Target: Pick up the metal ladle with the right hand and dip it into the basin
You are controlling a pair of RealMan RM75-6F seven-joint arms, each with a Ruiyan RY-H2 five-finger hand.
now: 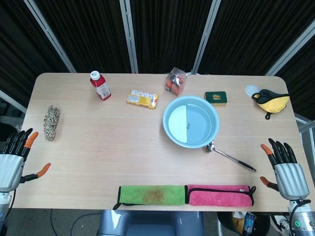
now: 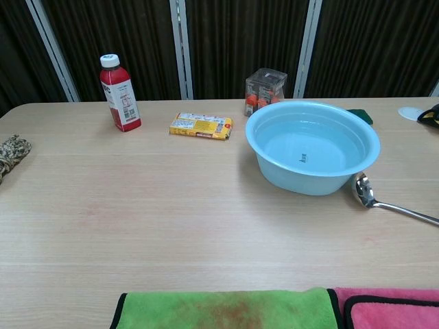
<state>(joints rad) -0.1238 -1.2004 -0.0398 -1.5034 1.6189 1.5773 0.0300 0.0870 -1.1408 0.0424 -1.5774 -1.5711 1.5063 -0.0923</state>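
Pale blue basin point(image 1: 191, 123) with water inside, metal ladle point(image 1: 230, 157) beside it, both hands empty, fingers spread.

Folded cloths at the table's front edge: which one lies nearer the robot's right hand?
The pink cloth. It lies on the right-hand side, toward the right hand, while the green cloth lies end to end with it, further left.

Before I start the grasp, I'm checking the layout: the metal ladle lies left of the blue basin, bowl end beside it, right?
Not quite. The metal ladle lies to the right of the blue basin, bowl end beside it, its handle running out toward the right hand. The head view shows this plainly.
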